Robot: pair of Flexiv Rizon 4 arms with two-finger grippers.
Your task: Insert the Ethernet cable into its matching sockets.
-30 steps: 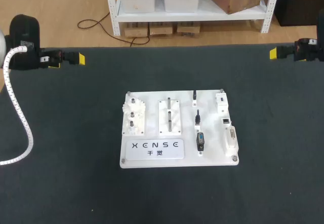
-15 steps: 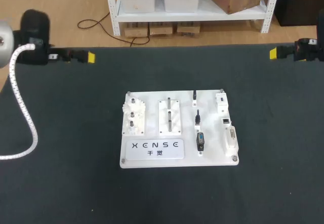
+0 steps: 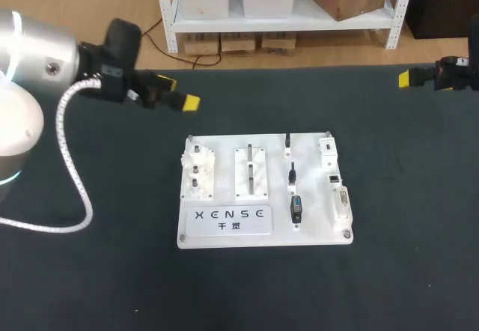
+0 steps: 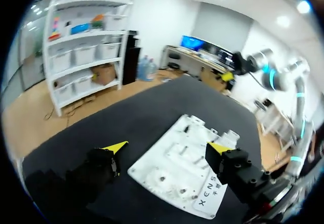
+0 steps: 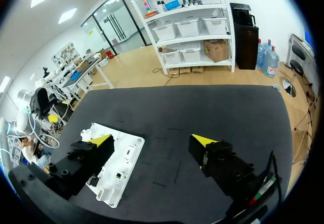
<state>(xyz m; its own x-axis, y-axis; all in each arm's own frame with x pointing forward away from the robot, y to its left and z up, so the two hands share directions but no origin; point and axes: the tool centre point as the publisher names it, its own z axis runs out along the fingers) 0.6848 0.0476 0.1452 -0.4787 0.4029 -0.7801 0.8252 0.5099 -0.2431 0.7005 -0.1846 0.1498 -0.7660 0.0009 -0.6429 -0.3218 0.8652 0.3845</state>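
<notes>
While the left gripper [image 3: 185,104] hangs above the dark table [image 3: 90,271] with its yellow-tipped fingers [image 4: 115,146] spread apart and nothing between them, the white board [image 3: 314,235] lies ahead of and below it, near but untouched. The right gripper [image 3: 404,79] hangs well apart from the board, over the table's far edge, its own fingers [image 5: 204,140] likewise spread wide on nothing; the board lies ahead of it, off to one finger's side. A few dark plugs [image 3: 293,172] sit on the board, on the half nearer the right gripper, just beside a pale socket block [image 3: 334,176]; which of them is the Ethernet cable I cannot tell
</notes>
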